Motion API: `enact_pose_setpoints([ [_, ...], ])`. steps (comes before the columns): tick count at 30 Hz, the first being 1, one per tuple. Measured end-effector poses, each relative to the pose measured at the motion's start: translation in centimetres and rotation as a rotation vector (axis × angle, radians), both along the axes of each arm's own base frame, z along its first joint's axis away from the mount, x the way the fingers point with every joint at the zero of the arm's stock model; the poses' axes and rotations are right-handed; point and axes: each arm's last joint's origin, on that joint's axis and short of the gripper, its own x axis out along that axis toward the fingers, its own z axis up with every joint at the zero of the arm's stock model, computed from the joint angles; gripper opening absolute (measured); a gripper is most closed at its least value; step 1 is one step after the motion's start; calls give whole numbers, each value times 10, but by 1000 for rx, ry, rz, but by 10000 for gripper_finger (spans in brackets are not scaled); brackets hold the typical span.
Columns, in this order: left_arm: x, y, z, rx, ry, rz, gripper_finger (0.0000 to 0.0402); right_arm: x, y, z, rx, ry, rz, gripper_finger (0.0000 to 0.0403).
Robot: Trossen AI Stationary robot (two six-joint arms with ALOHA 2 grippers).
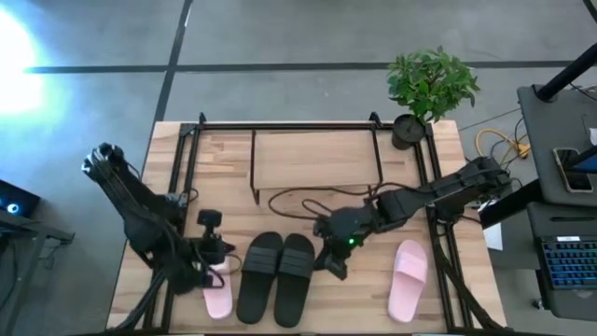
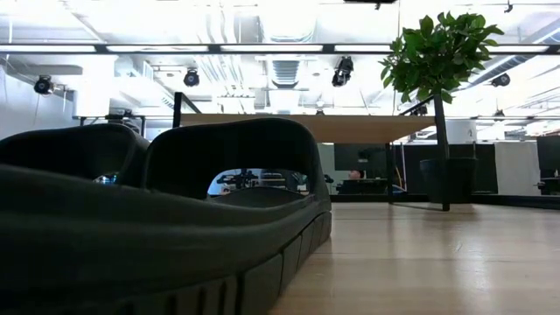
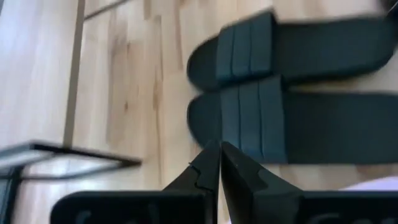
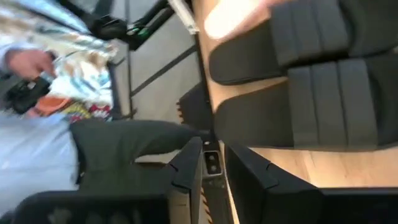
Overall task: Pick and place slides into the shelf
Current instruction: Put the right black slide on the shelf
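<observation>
The black pair of slides [image 1: 275, 276] lies side by side on the table's near middle and fills the low view's left foreground [image 2: 175, 219]. One pale pink slide [image 1: 218, 293] lies left of the pair, the other [image 1: 409, 279] to the right. The shelf [image 1: 254, 168] stands at the far middle, and its board shows in the low view [image 2: 306, 128]. My left gripper [image 1: 222, 256] is shut and hovers over the left pink slide's far end, pointing at the black pair [image 3: 267, 118]. My right gripper [image 1: 332, 265], fingers slightly apart [image 4: 214, 155], hangs just right of the black pair [image 4: 323, 106].
A potted plant [image 1: 424, 89] stands at the far right corner. My right arm's dark cable [image 1: 308, 201] loops above the wood in front of the shelf. Black frame rails [image 1: 182, 187] run along both table sides. A person [image 4: 43, 93] stands beyond the near edge in the right wrist view.
</observation>
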Motion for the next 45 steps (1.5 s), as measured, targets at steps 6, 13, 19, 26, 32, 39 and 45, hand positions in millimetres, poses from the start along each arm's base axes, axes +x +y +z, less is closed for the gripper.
enact_pose_setpoints([
  [6,-7,-23,-19,102,171,156,18,1,35,-17,-9,59,-36,116],
  [13,-37,-51,-20,86,195,172,97,16,77,-38,-141,45,-104,187],
  [19,-63,-70,-31,83,179,170,142,29,108,-63,-440,149,-133,198],
  [26,-68,-80,-46,130,173,230,146,40,125,-72,-818,262,-194,190],
  [32,-66,-89,-56,162,180,245,146,61,139,-81,-901,227,-134,189],
  [39,-65,-93,-59,168,187,247,146,71,148,-113,-943,266,-95,187],
  [45,-65,-91,-54,147,182,253,146,69,143,-116,-1010,274,-196,184],
])
